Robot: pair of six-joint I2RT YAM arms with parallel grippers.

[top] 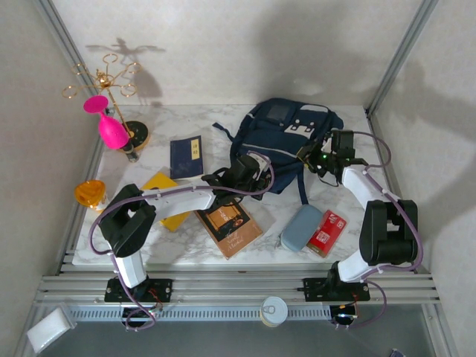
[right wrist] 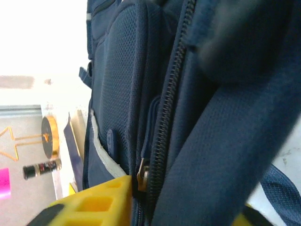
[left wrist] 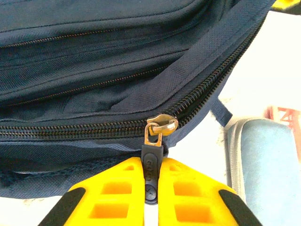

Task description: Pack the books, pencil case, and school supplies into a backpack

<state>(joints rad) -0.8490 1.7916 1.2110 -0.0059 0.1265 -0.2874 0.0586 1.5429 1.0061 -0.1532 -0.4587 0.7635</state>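
On the left, the left pincer [left wrist: 154,169] is pressed together on the zip pull [left wrist: 151,155] of the backpack [top: 286,137], which lies flat at the far middle of the table [top: 171,249], long axis running near to far. At its right edge the right pincer [top: 312,157] has its fingers [right wrist: 94,202] astride fabric; gripping or not, I cannot tell.

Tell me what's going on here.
The left gripper is shut on the zipper pull of the backpack. The right gripper sits at the backpack's side, jaws apart around its zippered edge. The books, pencil case and red pack lie on the table, not yet packed.
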